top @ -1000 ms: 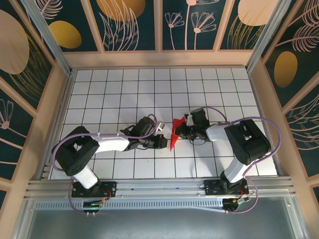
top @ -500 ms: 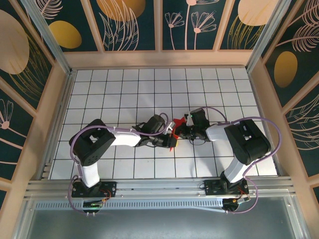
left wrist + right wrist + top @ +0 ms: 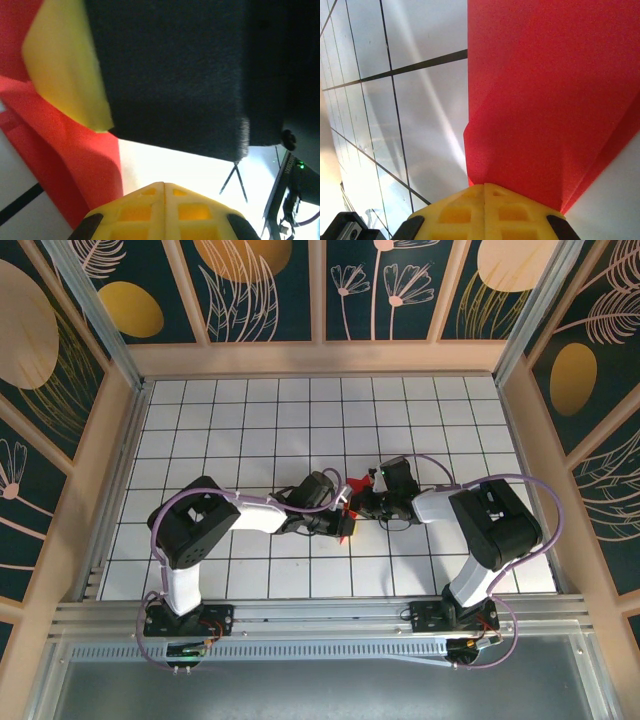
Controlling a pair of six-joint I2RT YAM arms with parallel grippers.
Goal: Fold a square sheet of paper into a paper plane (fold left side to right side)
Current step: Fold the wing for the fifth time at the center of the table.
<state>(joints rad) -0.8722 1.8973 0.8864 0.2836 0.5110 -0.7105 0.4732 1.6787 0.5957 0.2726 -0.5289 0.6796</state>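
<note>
1. Right gripper [image 3: 485, 187]: its 2 yellow fingers are pressed together with no gap. The red sheet of paper [image 3: 545, 90] runs under their tips, so this gripper is pressing down on the paper.
2. Left gripper [image 3: 164, 186]: its 2 fingers are also closed and meet at a centre seam. Red paper lies just to their left. It cannot be told whether any edge is pinched.
3. Relative position, overhead view: the 2 grippers meet almost tip to tip near the middle of the table [image 3: 200, 420]. The left gripper sits just nearer the arm bases than the right one.
4. Paper condition: it is a creased, folded shape and is not lying flat. In the right wrist view 1 fold line runs diagonally across it. From overhead only a small red point beside the right gripper and a sliver at the left gripper's tip are visible.
5. Surface: the table is white with a black grid and lies beneath the paper.
6. Arms: the left arm reaches rightward from a bent elbow. The right arm reaches leftward. Purple cables [image 3: 150, 525] loop along both arms.
7. Surround: dark panels [image 3: 270, 285] with plant motifs enclose the table.
</note>
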